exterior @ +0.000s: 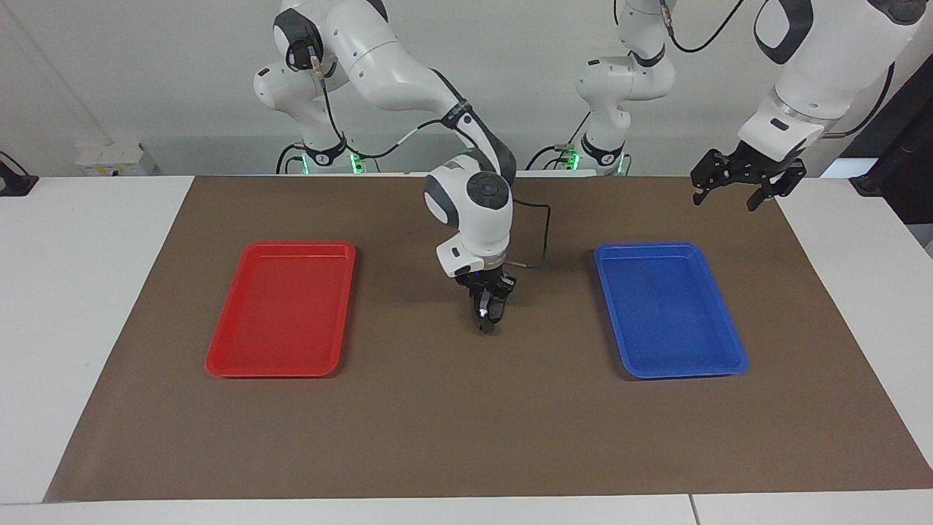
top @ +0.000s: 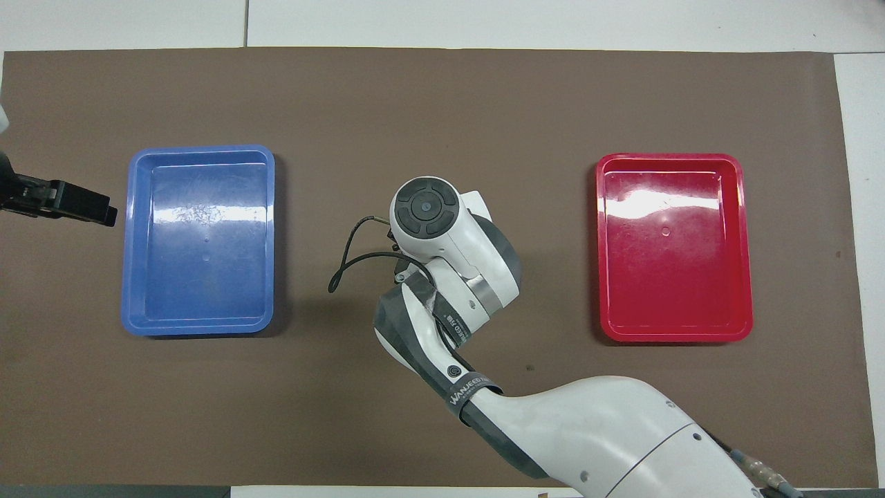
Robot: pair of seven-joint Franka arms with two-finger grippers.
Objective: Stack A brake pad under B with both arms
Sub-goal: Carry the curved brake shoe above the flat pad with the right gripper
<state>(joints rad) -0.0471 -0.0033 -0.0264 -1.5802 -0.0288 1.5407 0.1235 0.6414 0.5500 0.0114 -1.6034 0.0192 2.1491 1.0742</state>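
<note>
Right gripper (exterior: 487,315) points down at mid-table on the brown mat (exterior: 452,430), between the red tray (exterior: 219,357) and blue tray (exterior: 732,357). Its jaws are clamped on a dark piece with a white spot, B (exterior: 486,321). The short pad cannot be made out. Left gripper (exterior: 742,191) hangs raised over the mat's corner near its base, jaws apart, holding nothing.
</note>
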